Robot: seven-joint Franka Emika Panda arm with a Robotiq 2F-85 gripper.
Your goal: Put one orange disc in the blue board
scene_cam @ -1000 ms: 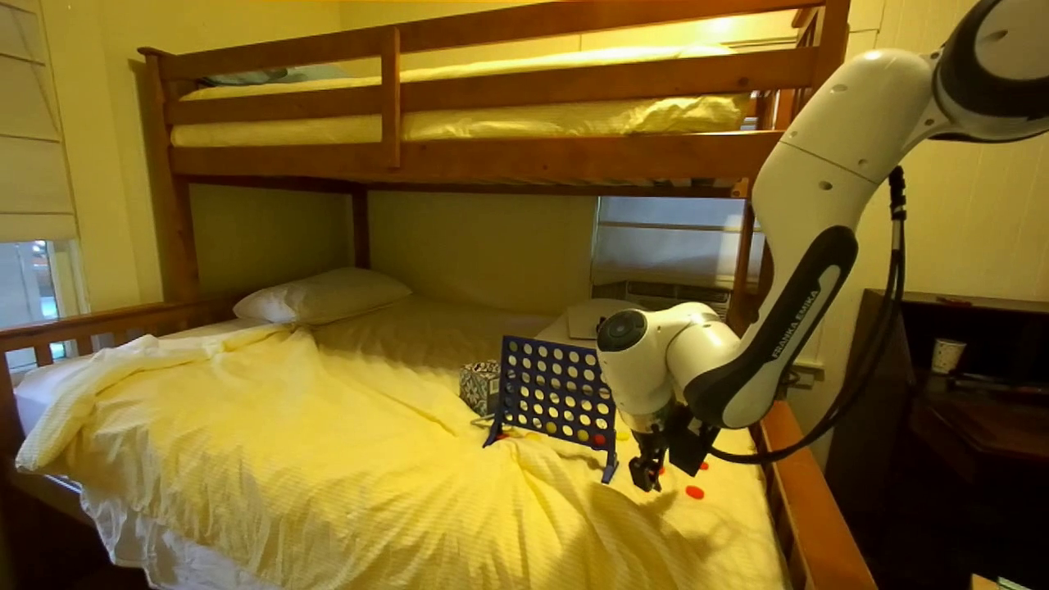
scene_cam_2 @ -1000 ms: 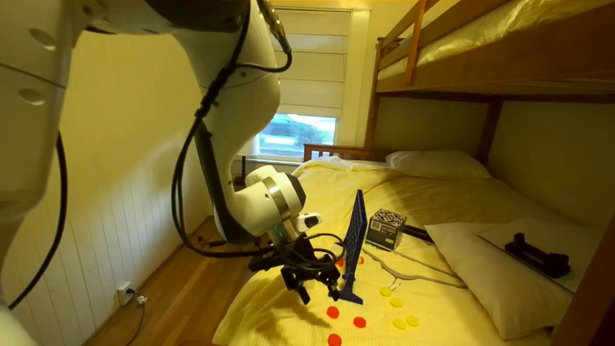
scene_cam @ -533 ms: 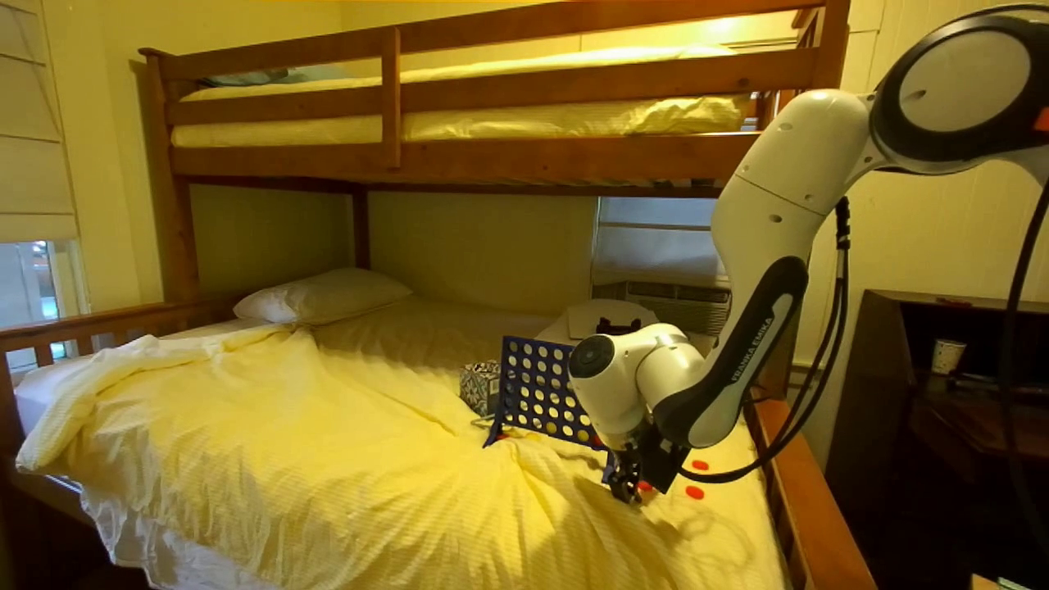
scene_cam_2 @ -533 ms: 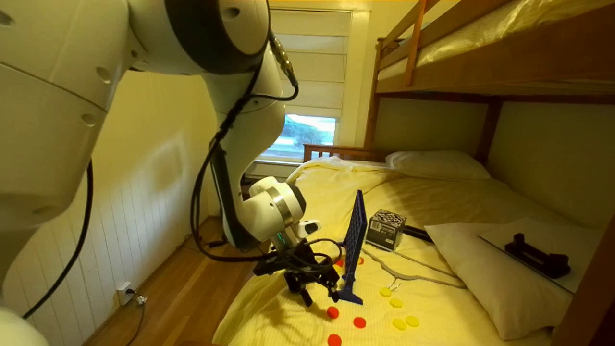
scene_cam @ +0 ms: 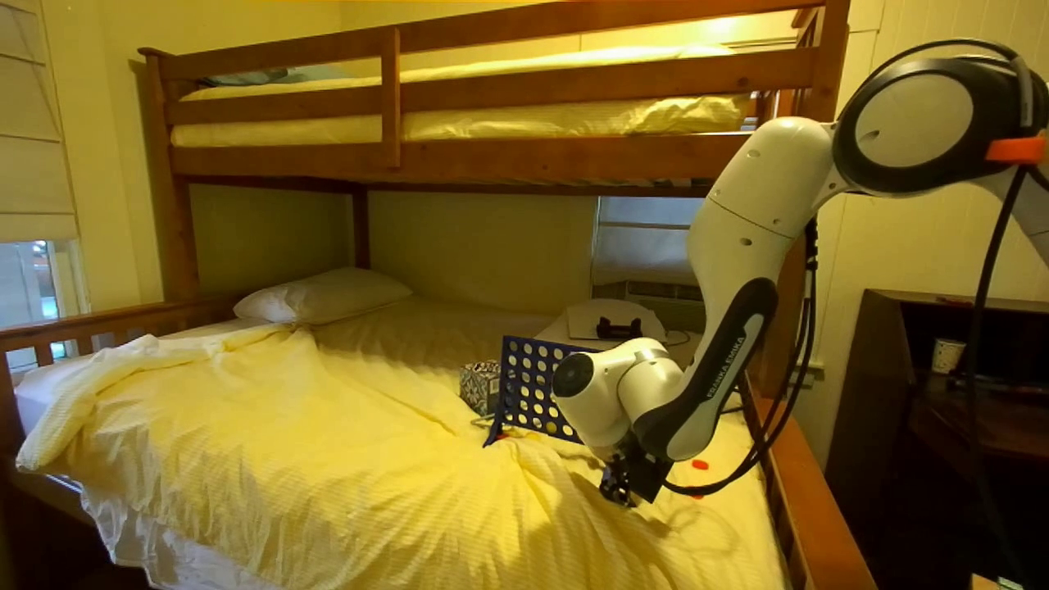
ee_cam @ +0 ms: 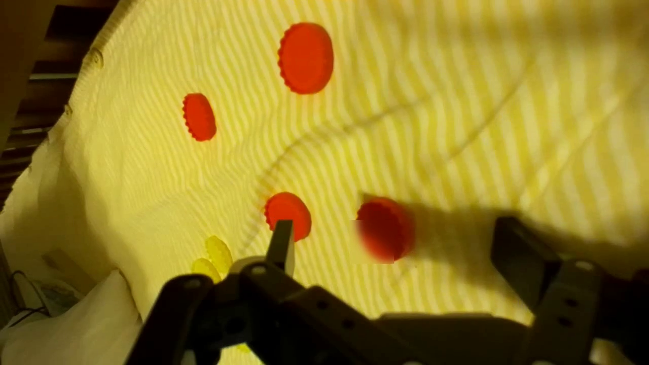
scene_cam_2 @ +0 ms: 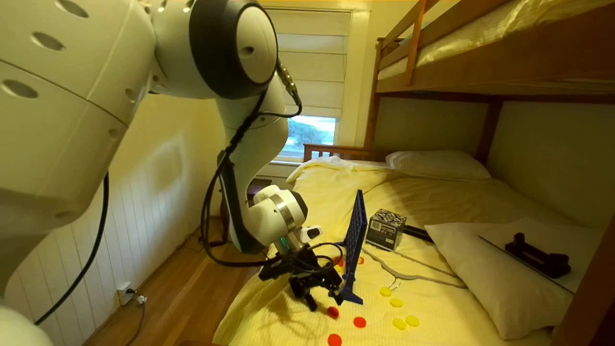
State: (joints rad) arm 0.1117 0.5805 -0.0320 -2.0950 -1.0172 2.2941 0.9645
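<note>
1. Toward four o'clock in an exterior view, the black two-fingered claw (scene_cam_2: 326, 304) has shifted slightly in the last second; at its eleven o'clock there stands the dark blue holed plastic board (scene_cam_2: 355, 235).
2. "FRANKA EMIKA" reads along the white-and-black arm (scene_cam: 737, 258); print on the black-and-white patterned box (scene_cam_2: 384, 233) is illegible.
3. Only an exterior view shows the white speckled cup (scene_cam: 948, 356), its inside hidden.
4. Jaws stand wide apart in the wrist view, holding nothing; an orange-red round plastic disc (ee_cam: 386, 229) shows between them on striped yellow bedding (ee_cam: 395, 142), three more discs (ee_cam: 306, 58) at its nine, ten and eleven o'clock.
</note>
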